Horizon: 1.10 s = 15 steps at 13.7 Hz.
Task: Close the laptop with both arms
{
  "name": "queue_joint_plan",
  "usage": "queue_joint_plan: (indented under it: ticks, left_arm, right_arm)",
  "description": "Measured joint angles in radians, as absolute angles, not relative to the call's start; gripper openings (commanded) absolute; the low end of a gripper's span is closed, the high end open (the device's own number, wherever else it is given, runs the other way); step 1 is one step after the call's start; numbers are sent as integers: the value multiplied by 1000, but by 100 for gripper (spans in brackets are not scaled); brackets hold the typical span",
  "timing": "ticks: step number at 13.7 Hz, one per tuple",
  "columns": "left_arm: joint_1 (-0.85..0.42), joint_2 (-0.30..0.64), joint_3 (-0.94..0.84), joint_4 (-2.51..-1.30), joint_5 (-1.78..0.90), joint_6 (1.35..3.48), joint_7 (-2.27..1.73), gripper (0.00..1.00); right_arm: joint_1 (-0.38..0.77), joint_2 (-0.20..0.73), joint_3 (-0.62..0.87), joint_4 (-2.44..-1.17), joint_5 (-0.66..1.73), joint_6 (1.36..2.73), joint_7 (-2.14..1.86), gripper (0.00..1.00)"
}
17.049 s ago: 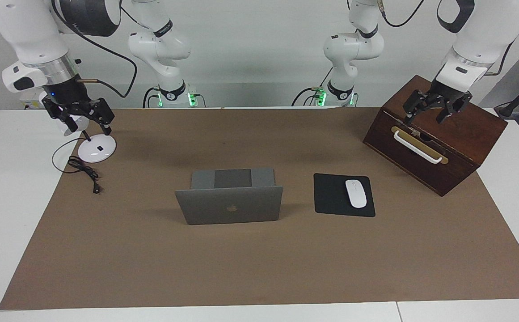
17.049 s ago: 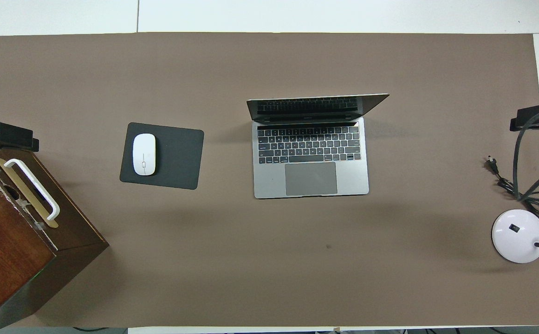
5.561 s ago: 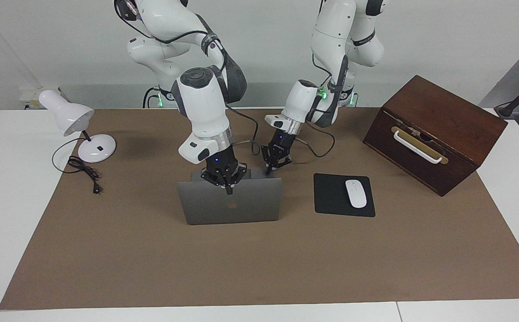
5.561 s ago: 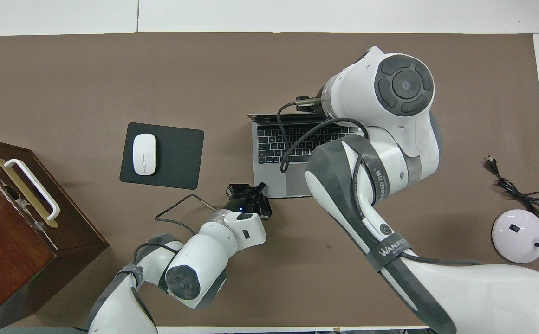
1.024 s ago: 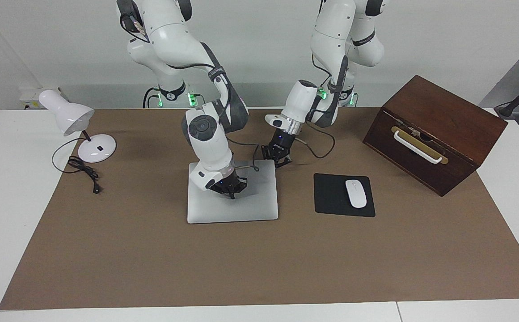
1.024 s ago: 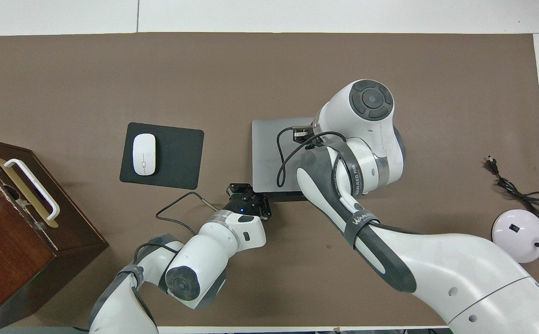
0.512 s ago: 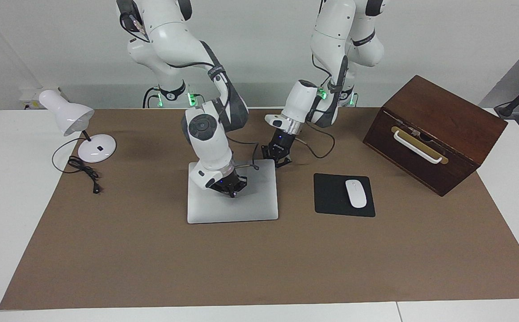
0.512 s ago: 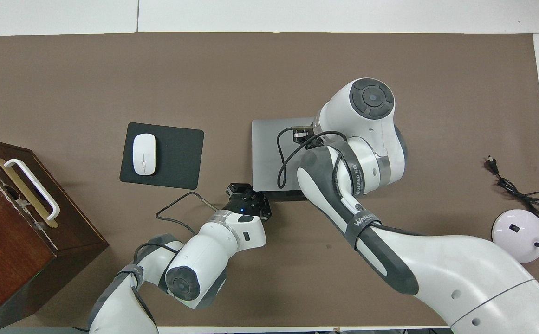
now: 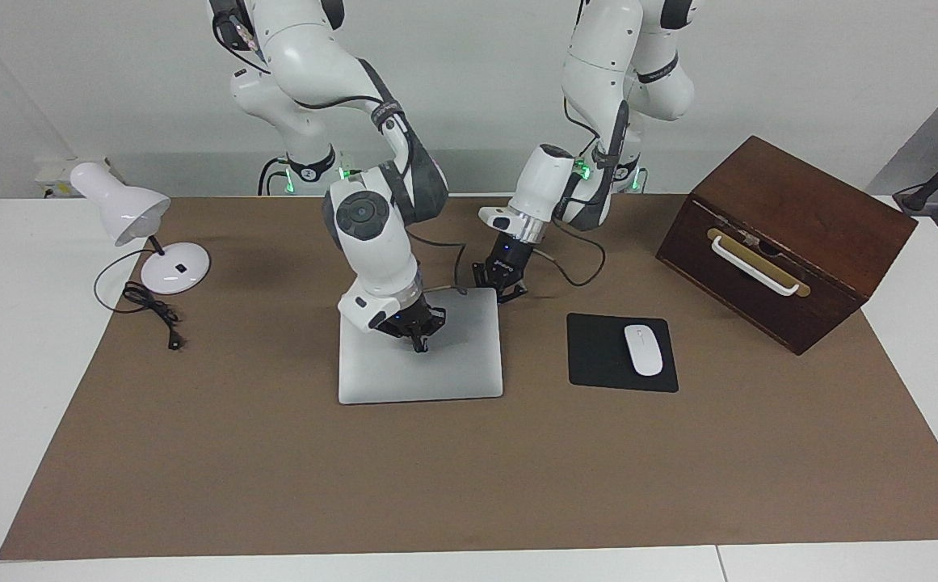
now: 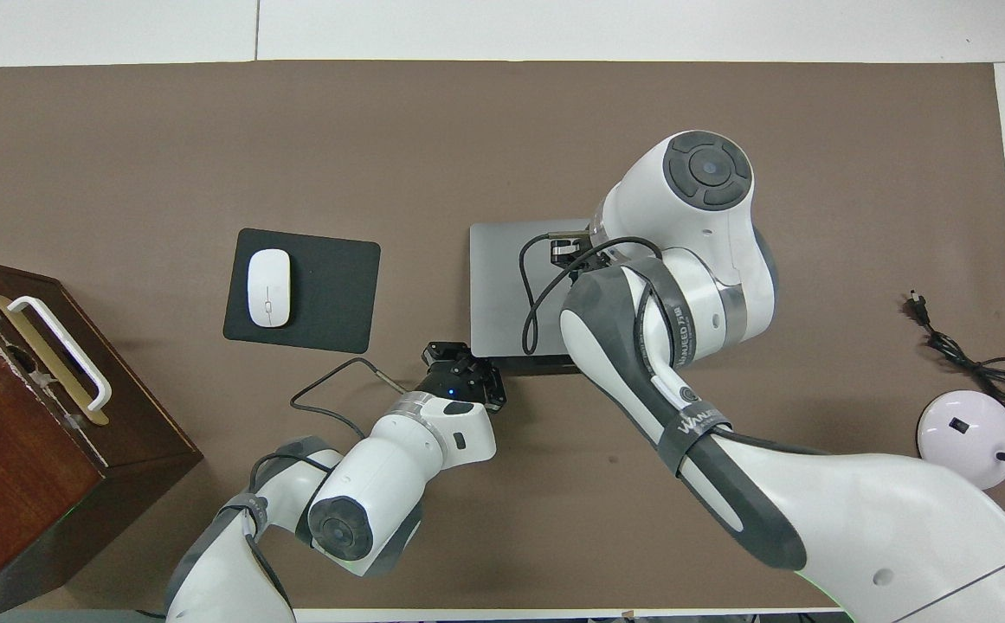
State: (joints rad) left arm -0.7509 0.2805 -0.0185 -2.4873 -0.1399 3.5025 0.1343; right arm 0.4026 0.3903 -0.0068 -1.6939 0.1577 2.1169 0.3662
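Laptop [image 9: 444,368] lies nearly shut on the brown mat [image 9: 469,469], mid-table; from overhead we lose much of its lid under the right arm [image 10: 684,285], and its logo is covered too. We see the right gripper [image 9: 419,343] over the lid, fingertips pressed together; whether it touches the lid we cannot tell. We find the left gripper [image 9: 507,297], fingertips also together, at the laptop's corner nearest the robots on the left arm's end. Beside the laptop, toward that end, a white mouse [image 9: 643,349] sits on a black mouse pad [image 9: 598,356], then a wooden box [image 9: 792,234]. A white desk lamp [image 9: 145,242] stands toward the right arm's end.
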Motion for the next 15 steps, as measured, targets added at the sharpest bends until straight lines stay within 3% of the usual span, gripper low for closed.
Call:
queue_joint_plan:
  ticks: [13,15]
  left_arm:
    - [-692,241,-9,-2506,-141,3429,104,0]
    - [-690,178,-9,-2505,-142,3344,98,0]
  right_arm:
    - [159,135,-26,-1674,77,1922,104,0]
    - [133,88,-27,-1674,52,1899,82,10]
